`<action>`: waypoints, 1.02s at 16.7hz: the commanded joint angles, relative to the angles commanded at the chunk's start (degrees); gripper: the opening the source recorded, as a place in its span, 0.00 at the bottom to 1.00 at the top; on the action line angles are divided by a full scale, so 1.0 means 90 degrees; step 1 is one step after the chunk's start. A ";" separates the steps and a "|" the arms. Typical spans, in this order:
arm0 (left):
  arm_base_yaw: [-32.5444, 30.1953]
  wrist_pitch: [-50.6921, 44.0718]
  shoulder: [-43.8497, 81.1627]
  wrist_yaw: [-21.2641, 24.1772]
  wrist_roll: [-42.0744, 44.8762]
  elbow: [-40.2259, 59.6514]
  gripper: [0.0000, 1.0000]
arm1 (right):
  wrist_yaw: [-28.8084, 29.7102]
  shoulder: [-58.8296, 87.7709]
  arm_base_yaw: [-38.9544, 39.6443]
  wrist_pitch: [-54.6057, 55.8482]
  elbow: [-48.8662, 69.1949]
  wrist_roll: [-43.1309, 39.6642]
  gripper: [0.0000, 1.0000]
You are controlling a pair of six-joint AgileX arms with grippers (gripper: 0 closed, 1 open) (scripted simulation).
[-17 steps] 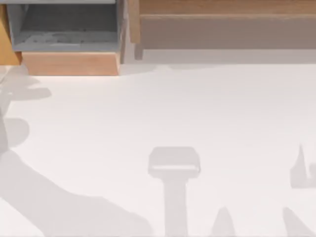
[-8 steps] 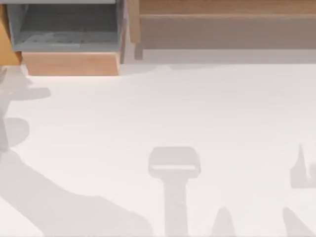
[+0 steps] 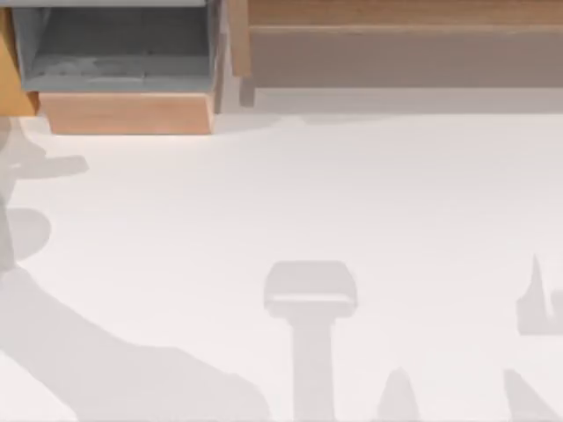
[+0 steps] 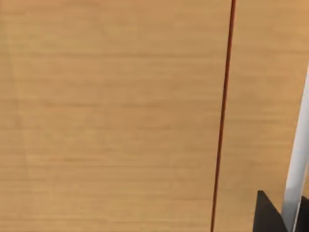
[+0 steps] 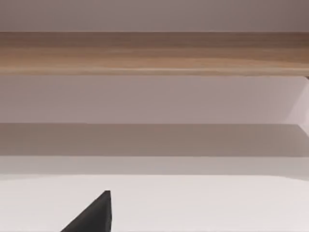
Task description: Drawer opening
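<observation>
The drawer (image 3: 10, 88) shows as a bright orange-wood sliver at the table's far left back edge. Its orange-wood front (image 4: 111, 116) is close up in the left wrist view, crossed by a thin dark red seam (image 4: 222, 116). A white bar (image 4: 298, 159) runs along that panel's edge. My left gripper (image 4: 286, 220) sits right at this bar, with dark parts on either side of it. A dark part of my right gripper (image 5: 94, 217) hovers above the white table, facing the cabinet.
Beside the orange sliver stands a pulled-out drawer with a paler tan front (image 3: 123, 114) and a dark grey speckled inside (image 3: 114, 48). A long wooden cabinet (image 3: 396, 44) spans the back right. Arm shadows lie on the white table (image 3: 308, 193).
The arm's shadow at the table's left edge has crept slightly to the left. Nothing else has moved.
</observation>
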 joint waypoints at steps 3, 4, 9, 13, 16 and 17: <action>0.0000 0.0000 0.0000 0.0000 0.0000 0.0000 0.00 | 0.0000 0.0000 0.0000 0.0000 0.0000 0.0000 1.00; 0.0000 0.0000 0.0000 0.0000 0.0000 0.0000 0.00 | 0.0000 0.0000 0.0000 0.0000 0.0000 0.0000 1.00; 0.0091 0.0098 -0.0089 0.0072 -0.0031 -0.0255 0.00 | 0.0000 0.0000 0.0000 0.0000 0.0000 0.0000 1.00; 0.0311 0.0553 -0.0483 0.0296 -0.0028 -0.1210 0.00 | 0.0000 0.0000 0.0000 0.0000 0.0000 0.0000 1.00; 0.0458 0.0852 -0.0727 0.0429 -0.0013 -0.1729 0.00 | 0.0000 0.0000 0.0000 0.0000 0.0000 0.0000 1.00; 0.0474 0.0885 -0.0752 0.0443 -0.0011 -0.1774 0.00 | 0.0000 0.0000 0.0000 0.0000 0.0000 0.0000 1.00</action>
